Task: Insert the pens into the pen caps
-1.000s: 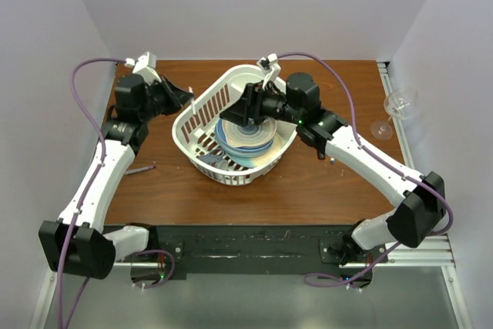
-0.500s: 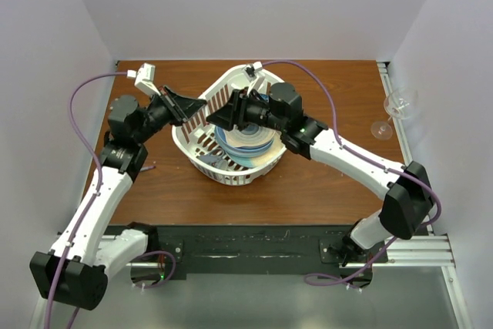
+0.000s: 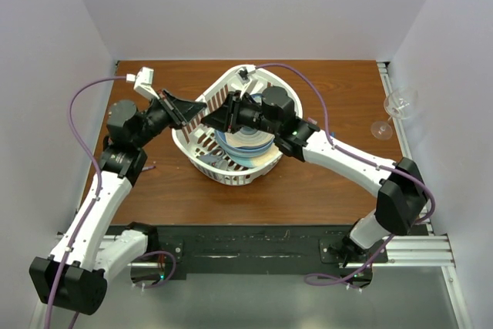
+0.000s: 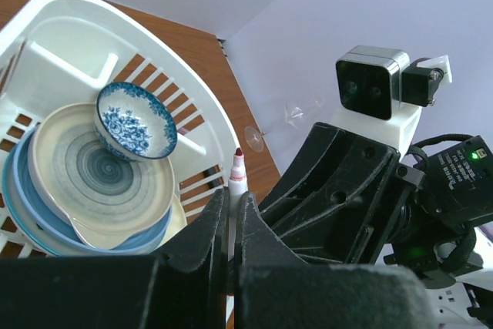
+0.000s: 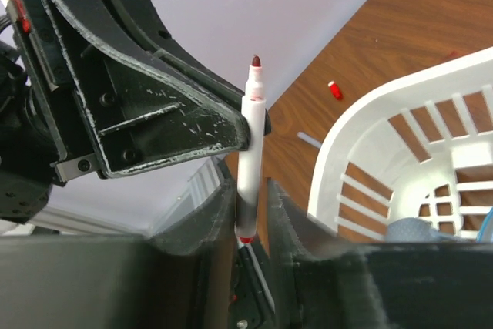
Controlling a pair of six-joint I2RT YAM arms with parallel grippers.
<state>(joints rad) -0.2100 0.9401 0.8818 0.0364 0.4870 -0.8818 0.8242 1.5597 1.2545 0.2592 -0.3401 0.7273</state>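
Observation:
A thin white-barrelled pen (image 4: 235, 179) with a bare red tip stands between the fingers of my left gripper (image 4: 229, 196), which is shut on it. In the right wrist view the same pen (image 5: 250, 152) reaches down between the jaws of my right gripper (image 5: 250, 184). It lies against one jaw, with a gap to the other. Both grippers meet tip to tip over the basket's left rim, the left gripper (image 3: 199, 107) facing the right gripper (image 3: 217, 116). A red pen cap (image 5: 335, 89) lies on the table beyond the basket.
The white basket (image 3: 231, 177) holds stacked plates (image 3: 250, 144) and a blue-patterned bowl (image 4: 137, 121). A wine glass (image 3: 397, 105) stands at the right edge of the table. A thin white stick (image 5: 310, 140) lies on the wood near the red cap.
My right gripper has moved left to meet the left one, and its jaws have narrowed around the pen's rear end. The left arm swung in toward the basket with the pen.

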